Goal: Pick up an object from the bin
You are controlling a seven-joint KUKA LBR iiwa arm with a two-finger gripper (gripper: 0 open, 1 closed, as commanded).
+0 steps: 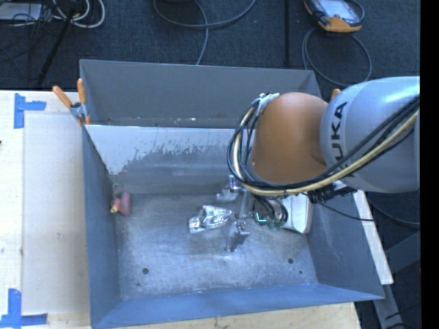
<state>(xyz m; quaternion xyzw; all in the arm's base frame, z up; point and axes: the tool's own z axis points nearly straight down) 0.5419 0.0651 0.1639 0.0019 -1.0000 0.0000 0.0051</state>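
Dark floor (137, 40), probably carpet, loose cables (88, 9), 2 orange-edged devices (334, 14)

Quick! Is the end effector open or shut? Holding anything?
End effector: cannot be told; it is low, right beside the crumpled silvery thing.

Robotics lab: KUKA arm (370, 136), floor cables (206, 12), bin (206, 94).

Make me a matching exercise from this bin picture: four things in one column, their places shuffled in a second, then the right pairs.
1 crumpled silvery thing
2 small reddish thing
3 white thing
4 tool

A against the left wall of the bin
B floor's right side, under the arm
C between the silvery and white things
D middle of the floor, left of the tool

Pairs: 1-D, 2-A, 3-B, 4-C
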